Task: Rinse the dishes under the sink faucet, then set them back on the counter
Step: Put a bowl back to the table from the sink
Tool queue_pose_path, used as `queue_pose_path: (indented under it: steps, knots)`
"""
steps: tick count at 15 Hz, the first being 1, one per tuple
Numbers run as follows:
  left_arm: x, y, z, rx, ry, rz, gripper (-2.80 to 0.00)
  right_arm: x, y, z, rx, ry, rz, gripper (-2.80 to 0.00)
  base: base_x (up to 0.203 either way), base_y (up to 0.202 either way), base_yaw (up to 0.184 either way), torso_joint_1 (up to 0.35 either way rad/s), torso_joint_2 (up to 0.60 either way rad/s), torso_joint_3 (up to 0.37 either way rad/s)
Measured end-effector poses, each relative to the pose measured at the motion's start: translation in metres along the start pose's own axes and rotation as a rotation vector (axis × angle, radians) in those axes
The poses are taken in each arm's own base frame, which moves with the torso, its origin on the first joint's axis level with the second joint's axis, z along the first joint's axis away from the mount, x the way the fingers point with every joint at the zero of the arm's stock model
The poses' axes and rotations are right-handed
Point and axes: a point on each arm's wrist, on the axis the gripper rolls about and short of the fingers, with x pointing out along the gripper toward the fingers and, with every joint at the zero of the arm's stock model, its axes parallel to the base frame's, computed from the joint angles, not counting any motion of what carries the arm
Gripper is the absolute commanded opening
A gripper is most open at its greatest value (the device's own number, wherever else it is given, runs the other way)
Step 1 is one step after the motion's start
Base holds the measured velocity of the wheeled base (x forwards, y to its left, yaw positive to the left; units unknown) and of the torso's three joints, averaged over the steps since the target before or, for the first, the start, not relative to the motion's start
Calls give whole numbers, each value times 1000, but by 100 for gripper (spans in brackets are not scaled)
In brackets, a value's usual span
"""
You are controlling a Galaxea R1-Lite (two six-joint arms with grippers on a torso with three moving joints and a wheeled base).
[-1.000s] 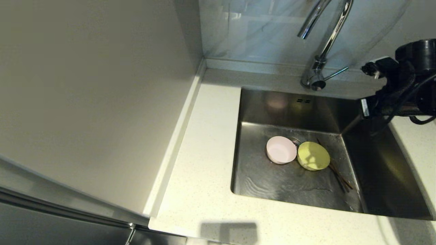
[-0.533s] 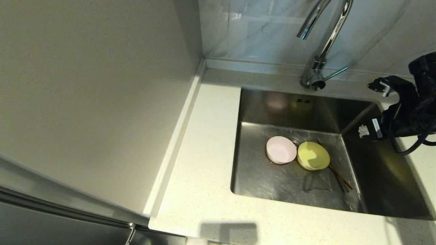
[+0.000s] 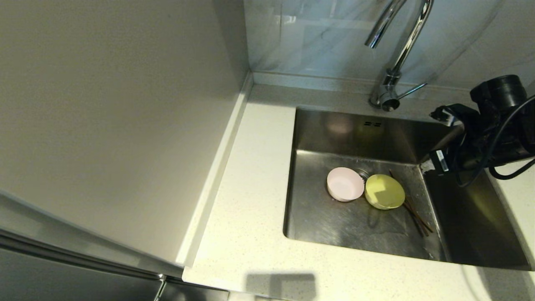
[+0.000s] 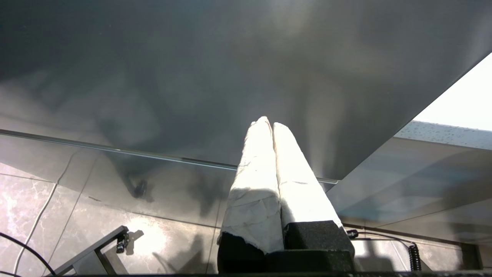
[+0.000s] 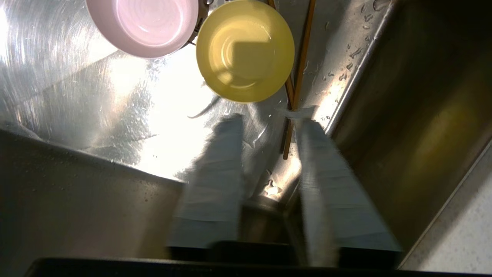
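Observation:
The pale-pink bowl [image 3: 345, 184] and the pale-yellow bowl [image 3: 384, 191] sit upright side by side on the floor of the sink [image 3: 330, 225], over the drain. Both chopsticks [image 3: 418, 217] lie on the floor to the right of the yellow bowl. My right gripper [image 3: 434, 156] hangs open and empty over the sink's back right corner. In the right wrist view the gripper [image 5: 267, 117] points down at the chopsticks [image 5: 303, 50], with the yellow bowl [image 5: 246, 50] and pink bowl [image 5: 146, 23] beyond. No water runs from the faucet [image 3: 401, 46]. My left gripper [image 4: 269, 123] is shut and parked low by a cabinet.
The counter [image 3: 250, 188] runs along the sink's left and front sides, with a tall pale panel [image 3: 117, 125] closing off its left. The faucet's side lever [image 3: 413, 90] points right, just left of my right arm. The sink floor is wet.
My right gripper has dropped from lever height into the sink's right rear corner and shifted left toward the dishes. Ripples on the sink floor have settled. The dishes have not moved.

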Motion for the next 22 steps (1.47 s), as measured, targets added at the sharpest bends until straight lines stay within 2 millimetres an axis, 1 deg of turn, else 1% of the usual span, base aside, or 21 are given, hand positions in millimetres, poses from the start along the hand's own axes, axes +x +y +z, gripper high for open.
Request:
queue_pose_path:
  steps: [5,8,10,12,16,19,22]
  knots:
    - [0,0,0,0,0,0,-280,17,3,4,-7,17,8,0,0,0,0,0,0,0]
    - [0,0,0,0,0,0,-280,37,3,-1,-4,71,-1,0,0,0,0,0,0,0]
    - [0,0,0,0,0,0,-280,53,4,-5,-4,103,3,0,0,0,0,0,0,0]
    - [0,0,0,0,0,0,-280,71,5,-5,-4,86,-2,0,0,0,0,0,0,0]
    - [0,0,0,0,0,0,-280,112,5,-10,-4,80,-53,0,0,0,0,0,0,0]
    - [0,0,0,0,0,0,-280,141,1,-13,-3,55,-105,0,0,0,0,0,0,0]
    - [0,0,0,0,0,0,-280,161,0,-14,-1,58,-119,0,0,0,0,0,0,0]
